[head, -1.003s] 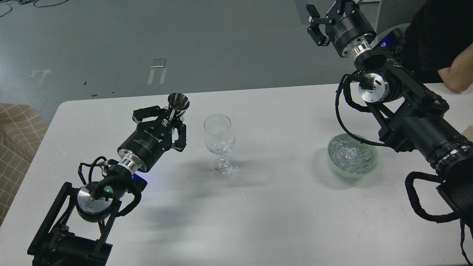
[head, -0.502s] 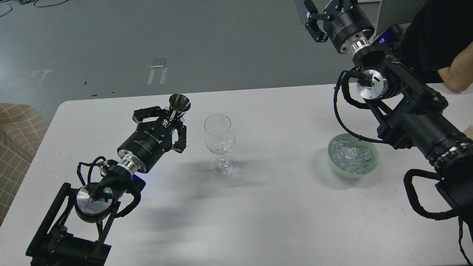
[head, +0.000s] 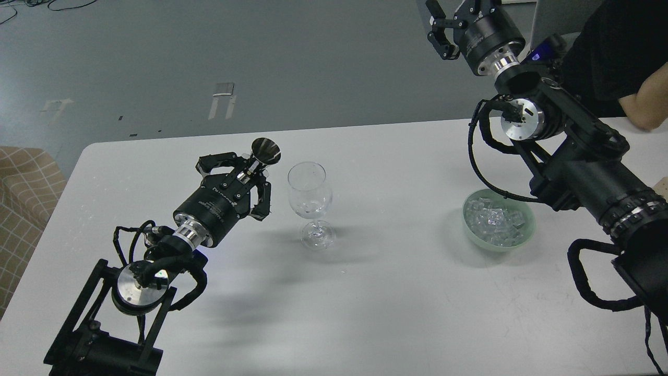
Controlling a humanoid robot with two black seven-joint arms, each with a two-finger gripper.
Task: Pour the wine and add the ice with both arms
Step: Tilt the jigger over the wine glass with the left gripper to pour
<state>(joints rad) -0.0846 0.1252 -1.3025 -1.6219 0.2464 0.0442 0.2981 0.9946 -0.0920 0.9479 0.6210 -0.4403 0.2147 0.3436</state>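
Observation:
An upright clear wine glass (head: pixel 310 201) stands mid-table, with some glassy bits low in its bowl. My left gripper (head: pixel 249 171) is shut on the stem of a small steel cone-shaped cup (head: pixel 265 150), held just left of the glass rim, mouth tilted up and away. Ice cubes (head: pixel 494 218) fill a pale green bowl (head: pixel 527 233) at the right. My right gripper (head: pixel 453 23) is raised high beyond the table's far edge, well above the bowl, fingers spread and empty, partly cut off by the top edge.
The white table (head: pixel 386 292) ends at a far edge near the steel cup. A person's forearm (head: pixel 649 102) rests at the far right corner. A checked chair (head: pixel 23 198) stands left of the table.
My left gripper has moved right and a little forward with the steel cup, closer to the glass rim. My right gripper has stayed in place.

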